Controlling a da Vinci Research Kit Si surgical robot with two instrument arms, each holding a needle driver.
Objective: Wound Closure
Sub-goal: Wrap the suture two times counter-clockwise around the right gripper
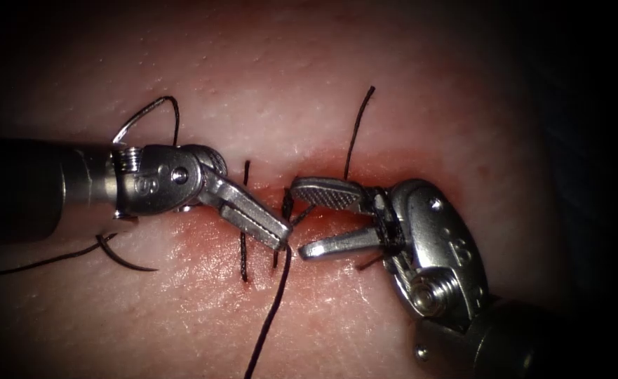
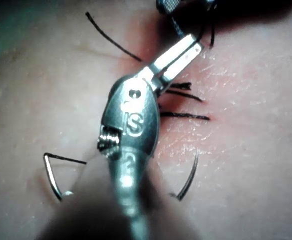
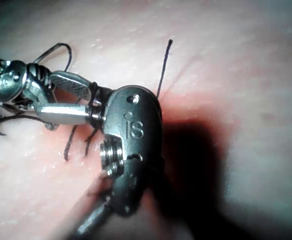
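The left tool (image 1: 280,238), jaws closed on the thread (image 1: 270,316), sits over the cut (image 1: 323,210). Just beside it, the right tool (image 1: 300,217) gapes open, holding nothing. The needle (image 1: 140,116) lies free on the tissue (image 1: 287,77), left of the cut, behind the left tool's wrist.

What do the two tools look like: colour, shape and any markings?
Both are shiny silver metal on dark shafts. The left pincer has slim smooth jaws behind a rounded wrist with a round pivot pin. The right pincer shows a cross-hatched inner jaw face, and its housing is stamped "IS".
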